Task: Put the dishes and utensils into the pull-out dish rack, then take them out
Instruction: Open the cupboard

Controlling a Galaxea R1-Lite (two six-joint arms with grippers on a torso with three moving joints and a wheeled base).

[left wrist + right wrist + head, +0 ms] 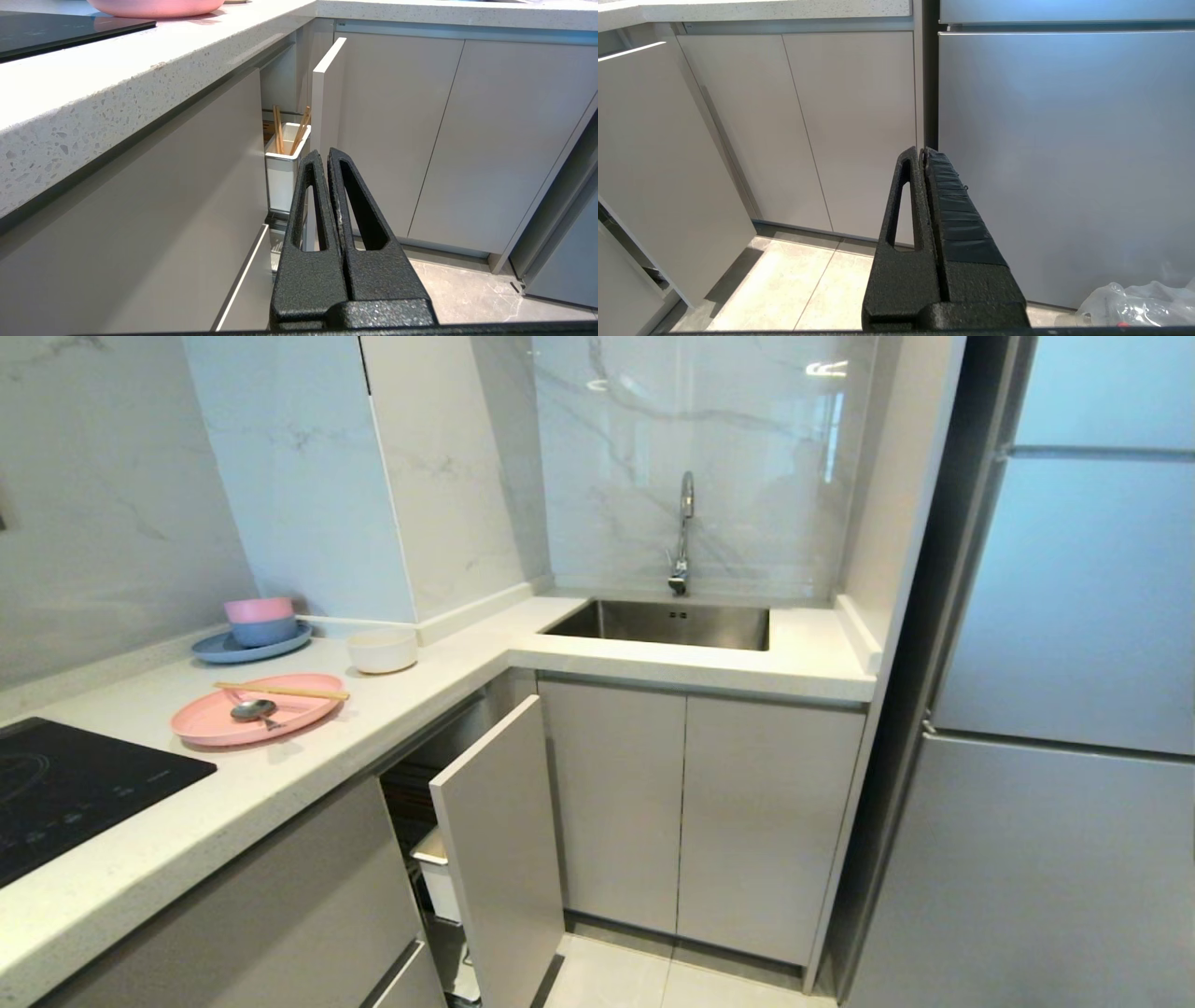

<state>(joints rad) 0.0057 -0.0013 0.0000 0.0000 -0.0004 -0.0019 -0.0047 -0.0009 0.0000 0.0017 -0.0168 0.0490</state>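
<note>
Pink plate (259, 718) on the worktop (392, 709) carries the chopsticks (282, 691) and metal spoon (253, 710), with the white bowl (382, 650) beside it, all staged just above the part-open pull-out dish rack (499, 845). Below, the left hand (323, 156) is clenched and empty, facing the rack's utensil cup (286, 175), which already holds wooden sticks. The right hand (920, 154), likewise clenched and empty, hangs idle before the fridge (1064, 154).

Head view high above counter (448, 691); wrist views low, sharing cabinet doors (448, 140).
</note>
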